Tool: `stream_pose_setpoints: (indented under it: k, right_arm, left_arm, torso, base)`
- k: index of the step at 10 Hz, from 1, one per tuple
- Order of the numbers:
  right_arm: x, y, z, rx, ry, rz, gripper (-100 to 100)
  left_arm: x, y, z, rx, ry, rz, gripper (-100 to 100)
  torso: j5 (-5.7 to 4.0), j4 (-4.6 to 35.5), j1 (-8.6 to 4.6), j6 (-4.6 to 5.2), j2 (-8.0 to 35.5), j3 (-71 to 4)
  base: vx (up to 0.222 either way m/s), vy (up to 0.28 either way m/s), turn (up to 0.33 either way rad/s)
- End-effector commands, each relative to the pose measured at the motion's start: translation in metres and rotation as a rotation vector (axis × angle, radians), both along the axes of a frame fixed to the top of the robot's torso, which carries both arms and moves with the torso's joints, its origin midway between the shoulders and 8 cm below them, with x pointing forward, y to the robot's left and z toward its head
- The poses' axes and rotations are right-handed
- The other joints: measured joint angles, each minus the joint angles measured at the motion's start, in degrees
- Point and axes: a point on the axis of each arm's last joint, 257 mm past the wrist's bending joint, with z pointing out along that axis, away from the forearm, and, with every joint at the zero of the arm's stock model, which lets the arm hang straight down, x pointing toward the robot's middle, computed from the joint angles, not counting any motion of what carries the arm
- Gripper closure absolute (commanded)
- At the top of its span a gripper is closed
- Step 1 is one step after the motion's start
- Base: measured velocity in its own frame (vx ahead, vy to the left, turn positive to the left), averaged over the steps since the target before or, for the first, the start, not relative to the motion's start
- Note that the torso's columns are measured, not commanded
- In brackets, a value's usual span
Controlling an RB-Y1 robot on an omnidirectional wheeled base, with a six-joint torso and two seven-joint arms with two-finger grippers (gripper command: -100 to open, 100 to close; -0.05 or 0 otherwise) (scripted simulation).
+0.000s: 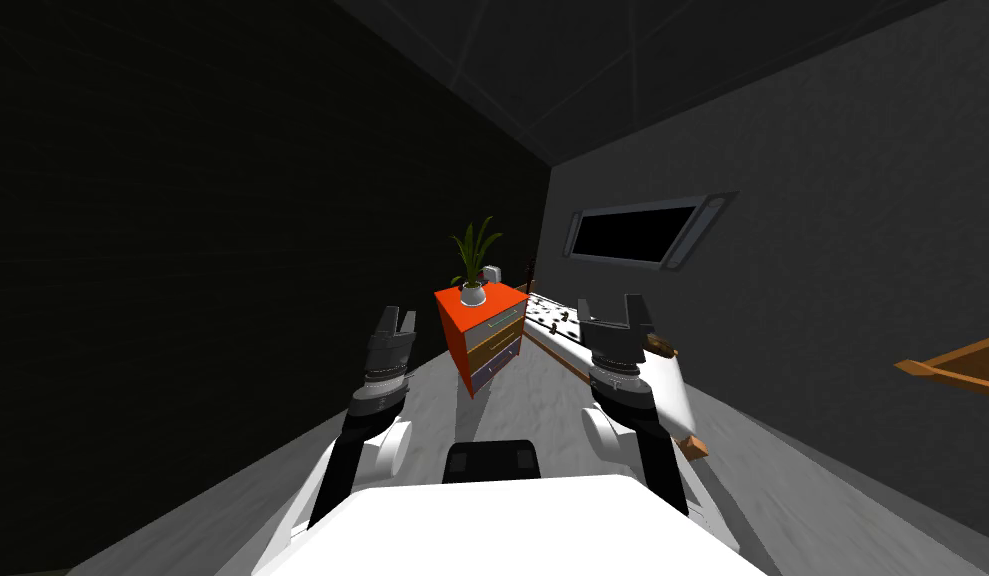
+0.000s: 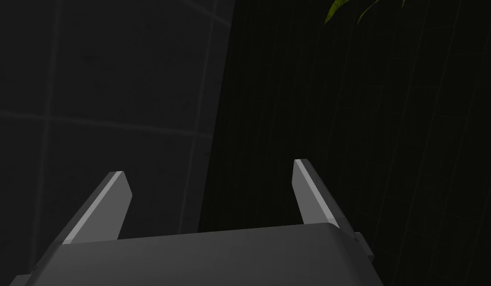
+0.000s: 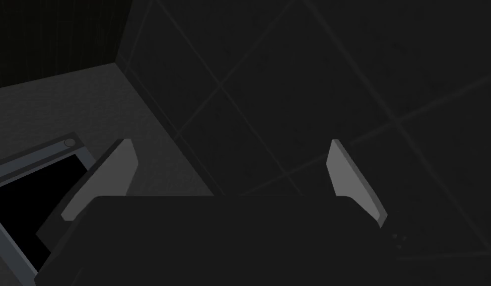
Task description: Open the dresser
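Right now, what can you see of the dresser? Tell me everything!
The dresser has an orange-red top and side. Its front has three drawers, pale grey on top, brown in the middle, purple at the bottom, each with a thin handle, all looking shut. It stands on the floor by the dark wall, some way ahead. A plant in a white pot sits on top.
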Motion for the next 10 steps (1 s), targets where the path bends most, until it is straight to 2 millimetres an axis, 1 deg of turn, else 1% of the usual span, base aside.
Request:
stream_pose_setpoints:
  k: [1, 3, 9, 10]
  right_arm:
    - [0.0000, 0.0000, 0.0000, 0.000, 0.000, 0.000, 0]
    - [0.0000, 0.0000, 0.0001, 0.000, 0.000, 0.000, 0]
    - [-0.0001, 0.0000, 0.0001, 0.000, 0.000, 0.000, 0]
    - [-0.0001, 0.0000, 0.0001, 0.000, 0.000, 0.000, 0]
  left_arm:
    - [0.0000, 0.0000, 0.0000, 0.000, 0.000, 0.000, 0]
    - [0.0000, 0.0000, 0.0001, 0.000, 0.000, 0.000, 0]
    - [-0.0001, 0.0000, 0.0002, 0.000, 0.000, 0.000, 0]
    - [0.0032, -0.0011, -0.0079, 0.034, 0.021, -0.015, -100]
  torso:
    - [0.00, 2.3, 0.00, 0.00, 2.3, -4.7]
    - [0.00, 10.1, 0.00, 0.00, 10.0, -20.1]
    - [0.00, 35.4, 0.00, 0.00, 35.4, -70.7]
    - [0.00, 39.6, 0.00, 0.00, 39.6, -79.2]
  base:
    - [0.000, 0.000, 0.000]
    - [0.000, 0.000, 0.000]
    - [0.000, 0.000, 0.000]
    - [0.036, -0.047, 0.039]
